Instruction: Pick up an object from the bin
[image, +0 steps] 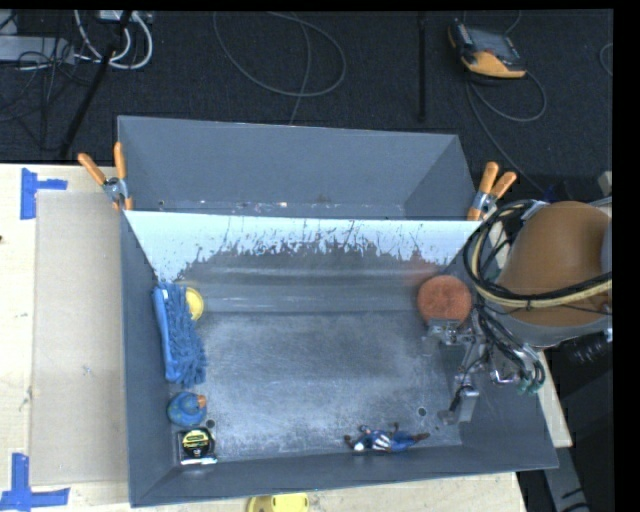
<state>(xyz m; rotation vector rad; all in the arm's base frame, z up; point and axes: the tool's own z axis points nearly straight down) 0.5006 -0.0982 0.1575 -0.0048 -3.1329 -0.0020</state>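
Your hand (462, 404) is at the right side of the grey bin (300, 180), and you cannot tell whether it is apart or together. A small blue-and-dark toy (385, 440) lies near it by the front wall, toward the view's left. A brown round disc (443, 297) sits just behind the hand.

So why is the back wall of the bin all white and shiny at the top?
In the camera view, that pale band on the bin looks like light from above catching its sloped far wall. The floor below is scuffed grey with a soft sheen in places. The blue fuzzy thing at the left throws hardly any shadow, so the light seems soft.
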